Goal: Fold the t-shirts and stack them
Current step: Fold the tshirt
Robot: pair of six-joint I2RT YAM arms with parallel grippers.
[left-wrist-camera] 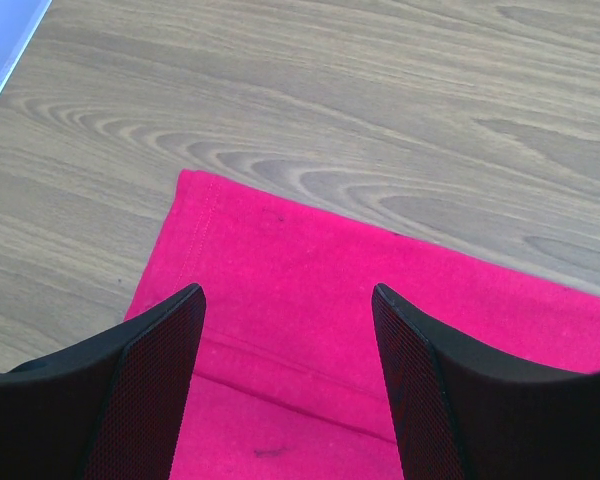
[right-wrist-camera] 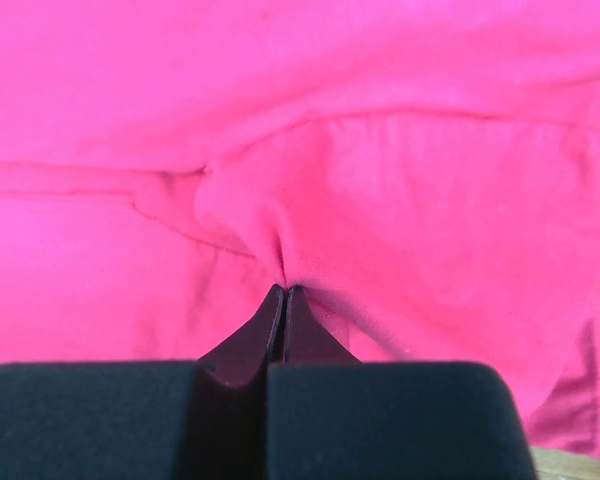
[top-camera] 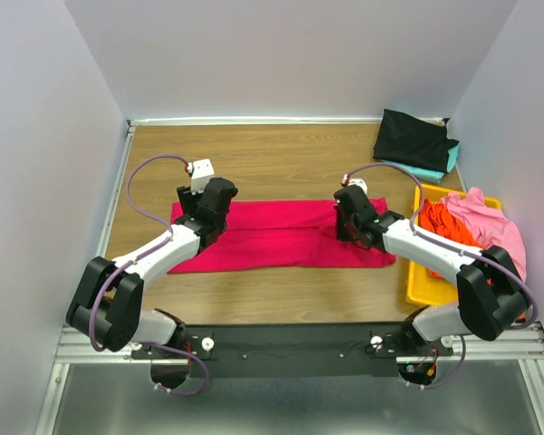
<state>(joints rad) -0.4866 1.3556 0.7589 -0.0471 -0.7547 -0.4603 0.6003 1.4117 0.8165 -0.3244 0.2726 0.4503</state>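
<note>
A crimson-red t-shirt [top-camera: 281, 237] lies folded into a long strip across the middle of the wooden table. My left gripper [top-camera: 201, 217] hangs open over the strip's left end; in the left wrist view its fingers [left-wrist-camera: 287, 292] straddle the shirt [left-wrist-camera: 280, 230] near its far-left corner, with nothing between them. My right gripper [top-camera: 351, 227] is at the strip's right end. In the right wrist view its tips [right-wrist-camera: 283, 290] are shut on a puckered fold of the red shirt [right-wrist-camera: 400, 200]. A folded black t-shirt [top-camera: 415, 138] rests on a teal one [top-camera: 446, 163] at the back right.
A yellow bin [top-camera: 424, 288] stands at the right edge of the table and holds a pink t-shirt [top-camera: 494, 225] and an orange one [top-camera: 442, 222]. White walls close in the table at the back and on both sides. Bare wood [top-camera: 281, 163] lies behind the red strip.
</note>
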